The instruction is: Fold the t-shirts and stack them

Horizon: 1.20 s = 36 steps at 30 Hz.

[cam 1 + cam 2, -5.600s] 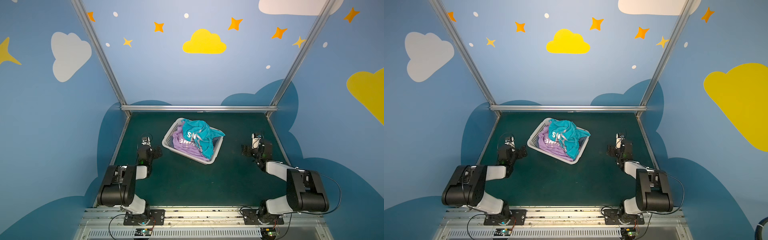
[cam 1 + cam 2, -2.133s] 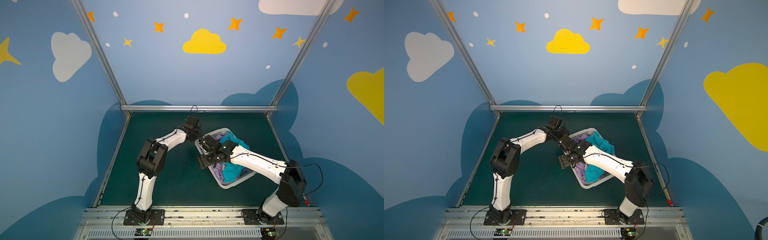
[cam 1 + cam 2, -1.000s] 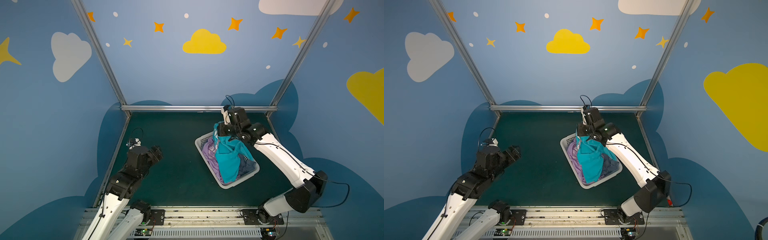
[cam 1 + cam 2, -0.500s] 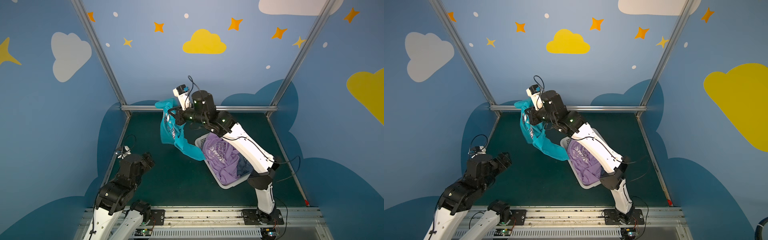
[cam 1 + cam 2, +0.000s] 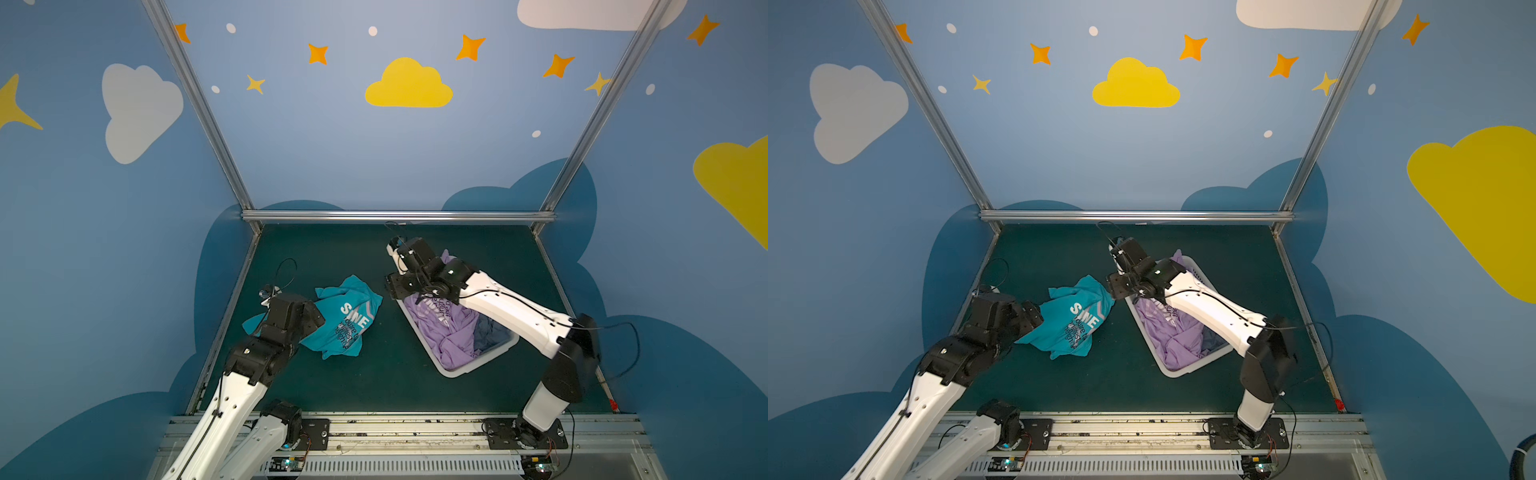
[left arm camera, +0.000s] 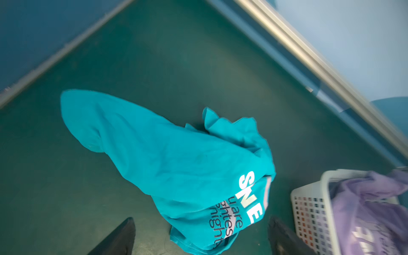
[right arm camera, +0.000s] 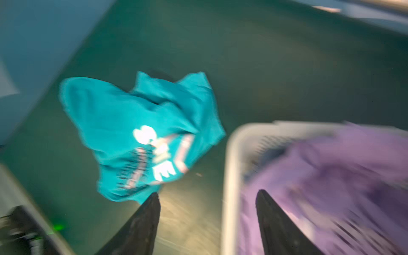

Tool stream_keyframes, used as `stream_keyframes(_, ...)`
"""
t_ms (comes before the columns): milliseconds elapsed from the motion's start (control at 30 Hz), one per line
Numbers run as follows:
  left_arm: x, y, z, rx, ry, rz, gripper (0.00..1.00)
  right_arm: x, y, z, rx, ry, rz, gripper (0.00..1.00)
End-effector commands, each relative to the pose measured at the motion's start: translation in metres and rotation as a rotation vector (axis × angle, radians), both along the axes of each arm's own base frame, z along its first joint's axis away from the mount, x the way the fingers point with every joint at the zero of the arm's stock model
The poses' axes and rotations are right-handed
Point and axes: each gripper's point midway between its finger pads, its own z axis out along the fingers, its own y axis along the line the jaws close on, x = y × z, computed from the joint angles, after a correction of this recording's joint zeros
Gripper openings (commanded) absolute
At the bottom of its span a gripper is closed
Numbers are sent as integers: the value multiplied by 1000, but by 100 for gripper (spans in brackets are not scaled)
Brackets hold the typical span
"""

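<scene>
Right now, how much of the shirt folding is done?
Barely started. Done: the teal t-shirt lies crumpled on the green table, out of the white basket. In hand: nothing; the left gripper and right gripper are both open and empty. Left: the lavender t-shirt is in the basket, and neither shirt is folded or stacked.

Both top views evenly lit, sharp; right wrist view motion-blurs the teal t-shirt [image 7: 143, 119].

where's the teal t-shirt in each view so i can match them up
In a top view: teal t-shirt crumpled on the green mat, left of middle.
In a top view: same heap, left of the white basket.
Left wrist: mid-picture, sharp, print showing.
Right wrist: mid-picture, blurred.
Shared landmark: the white basket beside it.
</scene>
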Motion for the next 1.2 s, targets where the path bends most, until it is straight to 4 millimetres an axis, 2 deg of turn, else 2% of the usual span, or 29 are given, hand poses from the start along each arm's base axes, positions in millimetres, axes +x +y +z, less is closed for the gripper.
stream_keyframes(0, 19, -10, -15, -64, 7, 2, 93, -11, -43, -4, -127, -47, -71, 71)
stream_keyframes(67, 28, -13, -33, -92, 50, 16, 93, -28, -56, -28, -156, 28, -83, 71)
stream_keyframes(200, 41, -22, -59, -141, 122, 30, 92, -54, -64, -66, -172, 157, -81, 72)
stream_keyframes(333, 49, -26, -76, -148, 185, 35, 92, -71, -58, -98, -191, 296, -71, 70)
stream_keyframes(433, 50, -23, -87, -131, 231, 62, 92, -77, -52, -115, -265, 397, -81, 65)
stream_keyframes(500, 50, -22, -96, -127, 266, 76, 91, -73, -51, -128, -342, 418, -73, 59)
stream_keyframes(600, 52, -28, -110, -155, 309, 74, 90, -56, -51, -141, -395, 440, -77, 39)
stream_keyframes(667, 55, -34, -119, -178, 338, 59, 89, -39, -56, -143, -386, 448, -99, 19)
stream_keyframes(700, 56, -37, -122, -184, 350, 50, 88, -31, -59, -142, -374, 448, -111, 16)
stream_keyframes(800, 60, -44, -133, -195, 393, 22, 87, 1, -77, -137, -326, 448, -162, 12)
stream_keyframes(933, 67, -50, -141, -203, 428, 3, 85, 49, -117, -130, -305, 425, -243, 9)
stream_keyframes(1067, 72, -50, -141, -191, 424, 2, 84, 91, -161, -136, -277, 446, -328, 4)
stream_keyframes(1167, 74, -48, -138, -177, 410, 2, 84, 117, -184, -144, -277, 451, -350, 1)
